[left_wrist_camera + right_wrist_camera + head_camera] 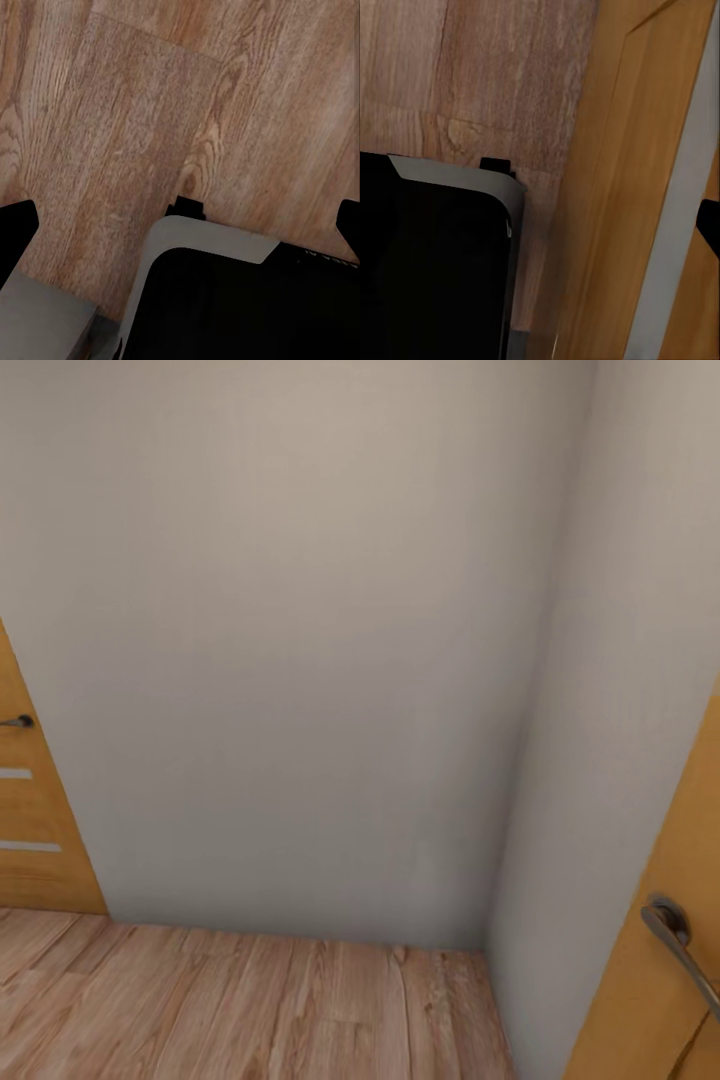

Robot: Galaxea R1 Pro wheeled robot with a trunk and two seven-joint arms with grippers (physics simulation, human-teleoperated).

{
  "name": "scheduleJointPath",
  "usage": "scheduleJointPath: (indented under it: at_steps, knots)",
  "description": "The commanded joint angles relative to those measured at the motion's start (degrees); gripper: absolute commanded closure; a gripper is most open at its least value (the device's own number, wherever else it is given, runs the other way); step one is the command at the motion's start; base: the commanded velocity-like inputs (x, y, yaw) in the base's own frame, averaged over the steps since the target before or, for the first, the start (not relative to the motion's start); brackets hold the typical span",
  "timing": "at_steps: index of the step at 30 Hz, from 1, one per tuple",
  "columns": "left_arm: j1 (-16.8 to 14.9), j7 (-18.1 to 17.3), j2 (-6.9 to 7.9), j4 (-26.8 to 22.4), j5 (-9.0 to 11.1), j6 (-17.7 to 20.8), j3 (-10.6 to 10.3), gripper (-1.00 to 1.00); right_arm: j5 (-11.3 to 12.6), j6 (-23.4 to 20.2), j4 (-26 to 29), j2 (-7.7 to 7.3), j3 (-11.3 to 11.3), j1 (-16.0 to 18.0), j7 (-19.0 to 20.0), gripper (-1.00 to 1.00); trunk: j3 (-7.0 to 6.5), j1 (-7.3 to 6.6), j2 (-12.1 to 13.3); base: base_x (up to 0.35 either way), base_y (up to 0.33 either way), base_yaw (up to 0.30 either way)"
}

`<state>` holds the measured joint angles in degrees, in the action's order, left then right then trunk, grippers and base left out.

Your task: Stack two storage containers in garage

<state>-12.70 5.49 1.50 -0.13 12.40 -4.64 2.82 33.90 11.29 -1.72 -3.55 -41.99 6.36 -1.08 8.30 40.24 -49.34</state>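
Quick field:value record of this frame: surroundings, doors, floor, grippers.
surroundings: pale grey wall, corner toward head view's right
doors: wooden door with handle at left edge; another at right edge
floor: light wood planks
left gripper: fingertips apart, nothing between, over robot base
right gripper: state unclear, beside wooden door

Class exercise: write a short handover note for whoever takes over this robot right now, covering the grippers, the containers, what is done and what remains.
Left gripper: open, holding nothing, over the wood floor.
Right gripper: one fingertip in view; state unclear.
Surroundings: grey wall corner ahead, a wooden door at the left, another door close at the right.
Containers: no sign of them here.
Done: nothing confirmed.
Left: find both containers, carry them to the garage, stack.
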Motion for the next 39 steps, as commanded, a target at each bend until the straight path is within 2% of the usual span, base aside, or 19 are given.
scheduleJointPath:
  at_steps: [1,6,17,39]
  knots:
    - [0.0,0.0,-0.01,0.0,0.1,-0.2,0.3,-1.0,0.3,0.2,-0.1,0.03,-0.5,0.1,-0.1,-1.0,0.08,0.04,-0.1,0.322,0.0,0.0]
    - [0.0,0.0,-0.01,0.0,0.1,-0.2,0.2,-1.0,0.3,0.3,-0.1,0.03,-0.5,0.1,-0.1,-1.0,0.08,0.04,-0.1,0.322,0.0,0.034]
    - [0.0,0.0,-0.01,0.0,0.1,-0.5,0.3,-1.0,0.3,0.3,-0.1,0.08,-0.5,0.1,-0.1,-1.0,0.08,0.04,-0.1,0.29,0.0,0.246]
    - [0.0,0.0,-0.01,0.0,0.1,-0.6,0.3,-1.0,0.3,0.3,-0.1,0.03,-0.5,0.1,-0.1,-1.0,0.08,0.04,-0.1,0.013,0.0,0.269]
